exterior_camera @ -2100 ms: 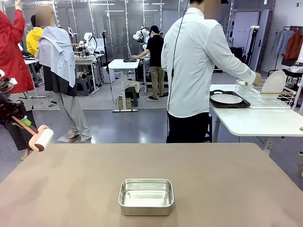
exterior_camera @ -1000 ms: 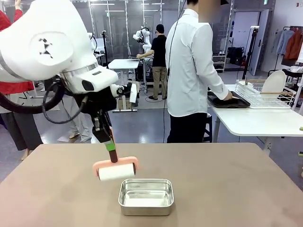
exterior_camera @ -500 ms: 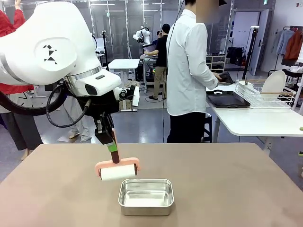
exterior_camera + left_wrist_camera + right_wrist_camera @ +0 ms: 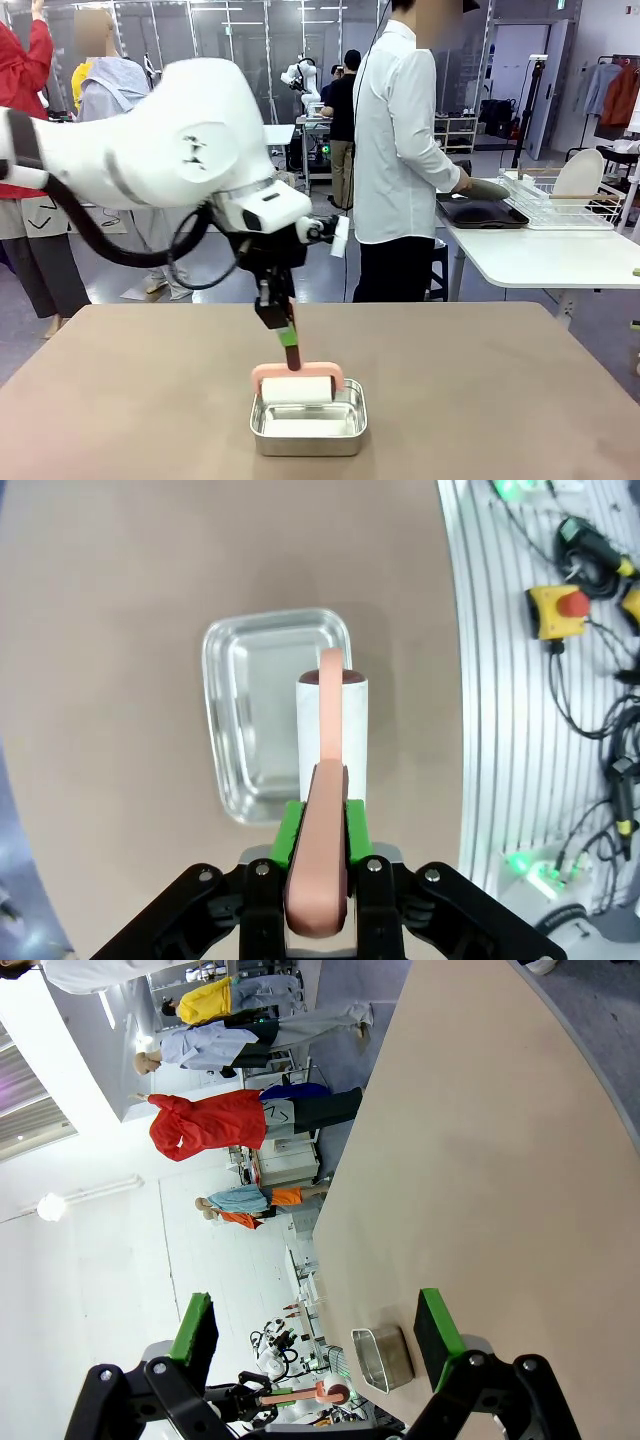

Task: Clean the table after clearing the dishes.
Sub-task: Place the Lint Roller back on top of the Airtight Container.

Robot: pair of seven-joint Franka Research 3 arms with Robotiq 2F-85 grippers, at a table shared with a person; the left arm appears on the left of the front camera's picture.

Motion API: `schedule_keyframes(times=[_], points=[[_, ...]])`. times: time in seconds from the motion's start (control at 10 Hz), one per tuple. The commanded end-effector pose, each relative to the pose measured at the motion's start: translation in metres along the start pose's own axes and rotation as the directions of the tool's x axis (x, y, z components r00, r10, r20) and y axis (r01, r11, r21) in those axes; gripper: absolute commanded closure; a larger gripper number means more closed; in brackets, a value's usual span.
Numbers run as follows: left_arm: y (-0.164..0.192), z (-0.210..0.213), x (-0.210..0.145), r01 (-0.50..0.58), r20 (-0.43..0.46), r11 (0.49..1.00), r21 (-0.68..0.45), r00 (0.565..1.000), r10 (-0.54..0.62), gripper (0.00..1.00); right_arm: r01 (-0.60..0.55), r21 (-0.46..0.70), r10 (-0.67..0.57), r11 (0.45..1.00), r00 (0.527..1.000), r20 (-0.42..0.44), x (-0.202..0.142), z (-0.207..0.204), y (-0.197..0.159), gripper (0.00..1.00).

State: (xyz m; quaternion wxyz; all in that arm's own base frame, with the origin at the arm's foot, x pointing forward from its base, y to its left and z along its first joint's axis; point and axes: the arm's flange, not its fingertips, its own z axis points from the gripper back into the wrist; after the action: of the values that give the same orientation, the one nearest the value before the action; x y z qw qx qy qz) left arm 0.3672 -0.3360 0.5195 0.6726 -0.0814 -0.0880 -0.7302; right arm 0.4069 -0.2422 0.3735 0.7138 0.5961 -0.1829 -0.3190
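Lint roller poised over the steel pan, dishes already off the desk

The left gripper [image 4: 318, 865] clamps the lint roller [image 4: 297, 384] by its handle above the steel pan [image 4: 308, 418]. The right gripper [image 4: 315, 1345] stands wide and empty. A plate [image 4: 578, 173] sits racked on the white side table; the brown desk [image 4: 480, 390] looks cleared, and putting the roller down seems to remain.

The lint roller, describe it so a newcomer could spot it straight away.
On the brownish table, near its front edge, sits a small steel pan. Above the pan's far side hangs the lint roller, its handle gripped by the left gripper: a white roll in a pink frame.
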Motion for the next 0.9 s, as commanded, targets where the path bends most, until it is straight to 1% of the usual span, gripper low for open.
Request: schedule_keyframes(times=[0.0, 0.1, 0.3, 0.4, 0.6, 0.7, 0.8], points=[[0.022, -0.005, 0.018, 0.031, -0.018, 0.999, -0.016, 0.999, -0.031, 0.78, -0.005, -0.008, 0.005, 1.000, 1.000, -0.012, -0.002, 0.002, 0.002, 0.00], [0.032, -0.016, 0.029, 0.038, -0.067, 0.999, -0.020, 0.997, -0.039, 0.78, -0.005, -0.008, 0.005, 1.000, 1.000, -0.012, -0.002, 0.002, 0.002, 0.00], [0.053, -0.033, 0.035, 0.019, -0.074, 0.999, -0.035, 0.997, -0.022, 0.78, -0.005, -0.008, 0.005, 1.000, 1.000, -0.012, -0.002, 0.002, 0.002, 0.00], [0.060, -0.040, 0.035, 0.008, -0.073, 0.999, -0.041, 0.997, -0.011, 0.78, -0.005, -0.008, 0.005, 1.000, 1.000, -0.012, -0.002, 0.002, 0.002, 0.00], [0.073, -0.057, 0.027, -0.034, -0.106, 0.999, -0.043, 0.994, 0.030, 0.78, -0.005, -0.008, 0.005, 1.000, 1.000, -0.012, -0.002, 0.002, 0.002, 0.00], [0.080, -0.065, 0.023, -0.046, -0.124, 0.998, -0.044, 0.991, 0.040, 0.78, -0.005, -0.008, 0.005, 1.000, 1.000, -0.012, -0.002, 0.002, 0.002, 0.00], [0.085, -0.073, 0.021, -0.042, -0.122, 0.997, -0.057, 0.992, 0.035, 0.78, -0.005, -0.008, 0.005, 1.000, 1.000, -0.012, -0.002, 0.002, 0.002, 0.00]])
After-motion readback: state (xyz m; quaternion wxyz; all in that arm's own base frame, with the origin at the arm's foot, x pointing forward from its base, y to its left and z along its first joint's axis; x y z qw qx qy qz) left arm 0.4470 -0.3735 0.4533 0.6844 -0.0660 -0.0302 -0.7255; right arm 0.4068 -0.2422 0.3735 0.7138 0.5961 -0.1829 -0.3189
